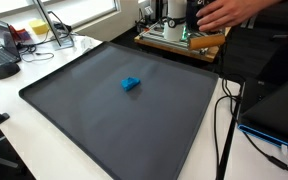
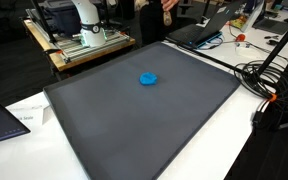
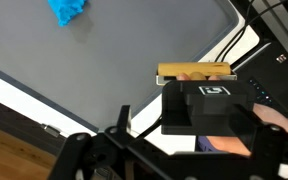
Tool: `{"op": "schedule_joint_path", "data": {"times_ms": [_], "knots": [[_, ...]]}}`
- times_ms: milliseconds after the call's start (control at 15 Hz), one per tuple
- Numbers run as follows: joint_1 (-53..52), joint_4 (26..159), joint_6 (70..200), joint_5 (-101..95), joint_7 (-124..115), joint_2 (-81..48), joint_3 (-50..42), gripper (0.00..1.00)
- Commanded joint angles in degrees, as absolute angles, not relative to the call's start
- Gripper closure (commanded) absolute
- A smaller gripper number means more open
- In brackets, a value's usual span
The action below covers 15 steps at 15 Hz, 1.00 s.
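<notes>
The pincer [image 3: 174,150] stands wide open and holds nothing, just beyond the mat's corner. Beside it are one black box [image 3: 212,105] and one wooden strip [image 3: 194,71]. One blue lump [image 3: 67,10] lies well apart on the mat [image 1: 74,100]. In both exterior views the blue lump [image 1: 130,84] [image 2: 148,78] has bare grey mat around it to all four edges. One hand [image 1: 224,14] reaches in past the mat's far edge, and cables [image 2: 269,80] run along one side.
</notes>
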State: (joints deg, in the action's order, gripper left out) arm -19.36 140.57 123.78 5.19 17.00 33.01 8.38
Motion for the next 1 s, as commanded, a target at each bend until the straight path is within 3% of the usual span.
{"op": "schedule_joint_path", "data": {"times_ms": [0,200,333,400,533,667,800,933], "knots": [[-22.0,140.1,124.3,8.3,22.6,32.7,5.9,0.00],[-22.8,139.9,123.7,9.4,25.0,32.6,5.2,0.04],[-23.2,139.9,123.6,10.0,26.3,32.6,4.7,0.19],[-23.4,139.8,123.5,10.2,26.8,32.6,4.5,0.22],[-23.6,139.9,123.4,10.7,27.7,32.6,4.3,0.40],[-23.7,139.8,123.2,11.1,28.5,32.5,4.0,0.47],[-23.7,139.7,123.1,11.3,28.8,32.6,4.0,0.51],[-23.8,139.8,123.0,11.4,29.2,32.6,3.9,0.47]]}}
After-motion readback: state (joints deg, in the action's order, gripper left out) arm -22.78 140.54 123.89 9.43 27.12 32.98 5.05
